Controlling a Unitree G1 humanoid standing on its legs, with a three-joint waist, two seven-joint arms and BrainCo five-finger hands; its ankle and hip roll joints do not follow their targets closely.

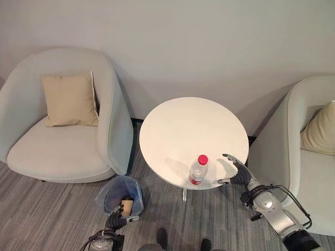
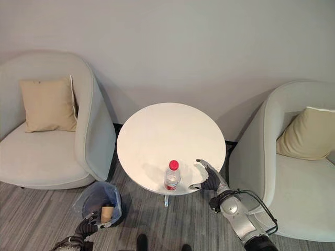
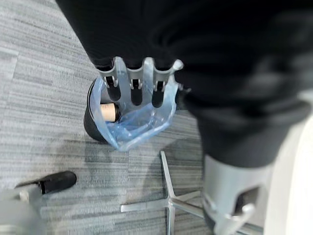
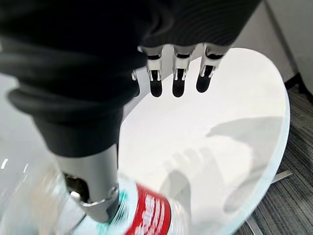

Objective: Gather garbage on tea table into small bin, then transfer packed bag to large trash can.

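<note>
A clear plastic bottle (image 1: 198,170) with a red cap and red label stands upright near the front edge of the round white tea table (image 1: 183,125). My right hand (image 1: 239,175) hovers open just to the bottle's right, thumb and fingers spread and not touching it. The right wrist view has the bottle (image 4: 146,215) close by the thumb, with the straight fingers (image 4: 178,73) over the tabletop. On the floor to the table's left stands the small dark bin (image 1: 119,194), lined with a blue bag, a tan cup-like piece (image 3: 108,111) inside. My left hand (image 1: 118,218) is open at its near rim.
A pale armchair (image 1: 63,151) with a beige cushion (image 1: 69,99) sits left of the table, close behind the bin. A second armchair (image 1: 309,172) with a cushion stands at the right, beside my right arm. The table's metal foot (image 3: 168,205) spreads over the grey carpet.
</note>
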